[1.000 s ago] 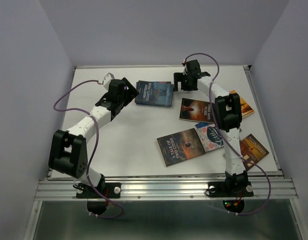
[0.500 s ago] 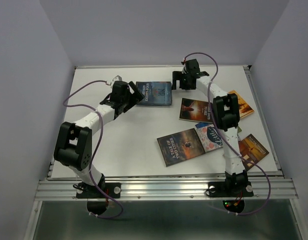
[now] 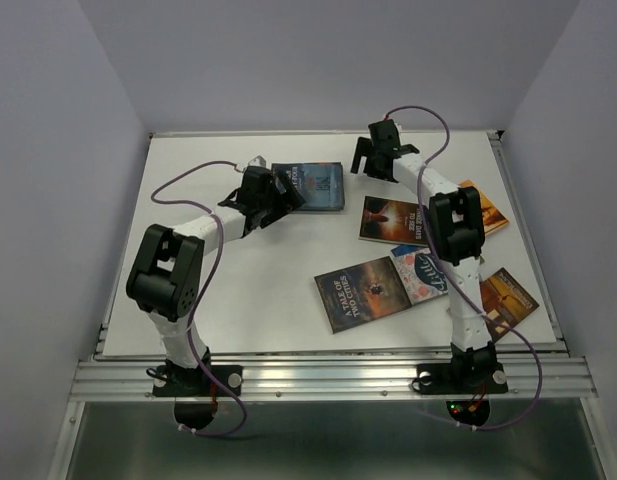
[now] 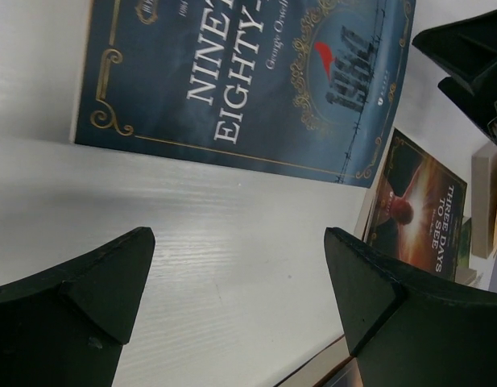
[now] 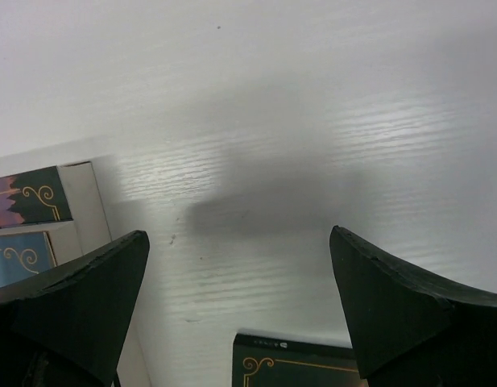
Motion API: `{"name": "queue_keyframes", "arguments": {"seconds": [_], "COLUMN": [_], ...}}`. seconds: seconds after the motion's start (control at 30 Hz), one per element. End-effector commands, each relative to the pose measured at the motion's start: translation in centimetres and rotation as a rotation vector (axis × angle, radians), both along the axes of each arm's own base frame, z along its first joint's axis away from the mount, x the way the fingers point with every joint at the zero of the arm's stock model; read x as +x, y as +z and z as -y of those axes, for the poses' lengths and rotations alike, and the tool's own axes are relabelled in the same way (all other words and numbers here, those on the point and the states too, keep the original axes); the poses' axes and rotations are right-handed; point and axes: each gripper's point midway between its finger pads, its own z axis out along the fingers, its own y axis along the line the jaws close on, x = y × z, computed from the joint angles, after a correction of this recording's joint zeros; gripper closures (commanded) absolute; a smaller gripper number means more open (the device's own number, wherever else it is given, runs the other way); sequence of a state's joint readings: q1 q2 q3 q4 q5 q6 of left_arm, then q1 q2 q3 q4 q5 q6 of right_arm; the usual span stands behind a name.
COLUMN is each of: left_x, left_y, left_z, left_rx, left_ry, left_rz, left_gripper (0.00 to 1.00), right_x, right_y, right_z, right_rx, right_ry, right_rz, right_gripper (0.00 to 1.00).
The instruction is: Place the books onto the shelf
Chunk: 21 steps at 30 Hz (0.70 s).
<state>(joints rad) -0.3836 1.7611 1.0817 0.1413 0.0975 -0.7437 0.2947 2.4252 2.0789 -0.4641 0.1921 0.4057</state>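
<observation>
Surface: white table [image 3: 238,290] inside a pale grey-walled enclosure, with books lying flat across its middle and right.
Left gripper [image 3: 283,188]: low over the table at the far middle, jaws spread wide, with only bare tabletop between them.
Dark blue book [image 3: 316,187]: titled "Nineteen Eighty-Four", flat at the far middle. In the left wrist view it lies just ahead of the jaw tips, and a strip of bare table separates its near edge from them.
Dark brown book [image 3: 390,220]: titled "Three Days to See", just right of the blue one and outside the left jaws.
Right gripper [image 3: 363,160]: near the blue book's far right corner, jaws wide apart and empty over bare table.
Book corners [image 5: 26,226]: gold scrollwork at the left edge of the right wrist view, beside the left-hand finger.
Gold-bordered cover [image 5: 292,363]: at the bottom edge of that view, between the jaws. Its title cannot be told.
Tale of Two Cities book [image 3: 363,293]: near the middle of the table.
Pink-teal book [image 3: 416,270]: touching its right side.
Orange book [image 3: 488,212]: partly hidden by the right arm.
Orange-brown book [image 3: 510,295]: near the right edge.
</observation>
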Motion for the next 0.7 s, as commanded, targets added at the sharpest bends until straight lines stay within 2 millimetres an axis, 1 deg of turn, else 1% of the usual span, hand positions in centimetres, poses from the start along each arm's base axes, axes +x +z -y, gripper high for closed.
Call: {"name": "queue_keyframes", "arguments": {"seconds": [0.0, 0.03, 0.07, 0.2, 0.3, 0.37, 0.4, 0.43, 0.47, 0.5, 0.67], "left_x": [1.5, 1.4, 1.6, 2.6, 3.6, 4.1, 4.4, 4.7, 5.0, 5.3, 6.3], "left_y": [2.7, 2.6, 2.5, 2.0, 2.4, 2.6, 2.7, 2.8, 3.0, 3.0, 3.0], "left_z": [3.0, 3.7, 3.9, 4.9, 5.6, 5.7, 5.9, 6.0, 6.1, 6.3, 6.6], "left_rx": [-0.039, -0.050, -0.054, -0.066, -0.082, -0.085, -0.088, -0.091, -0.092, -0.092, -0.091], "left_ry": [-0.078, -0.094, -0.093, -0.098, -0.109, -0.103, -0.105, -0.102, -0.102, -0.105, -0.102], "left_rz": [0.100, 0.097, 0.095, 0.087, 0.107, 0.114, 0.120, 0.127, 0.134, 0.136, 0.141], "left_gripper": [0.01, 0.01, 0.01, 0.01, 0.01, 0.01, 0.01, 0.01, 0.01, 0.01, 0.01], "right_x": [0.6, 0.3, -0.1, -1.2, -2.0, -2.5, -2.7, -2.9, -3.0, -3.0, -3.5], "right_y": [7.6, 8.3, 8.0, 8.1, 7.9, 7.7, 8.1, 7.9, 7.8, 7.8, 8.1], "right_z": [1.8, 1.8, 2.0, 2.8, 3.6, 3.7, 3.8, 3.8, 3.8, 4.4, 4.6], "right_rx": [0.011, 0.015, 0.011, -0.023, -0.051, -0.057, -0.055, -0.058, -0.057, -0.062, -0.073], "right_ry": [-0.142, -0.143, -0.143, -0.153, -0.166, -0.165, -0.163, -0.161, -0.160, -0.166, -0.160], "right_rz": [0.161, 0.169, 0.158, 0.149, 0.139, 0.131, 0.134, 0.128, 0.126, 0.123, 0.123], "right_gripper": [0.00, 0.00, 0.00, 0.00, 0.00, 0.00, 0.00, 0.00, 0.00, 0.00, 0.00]}}
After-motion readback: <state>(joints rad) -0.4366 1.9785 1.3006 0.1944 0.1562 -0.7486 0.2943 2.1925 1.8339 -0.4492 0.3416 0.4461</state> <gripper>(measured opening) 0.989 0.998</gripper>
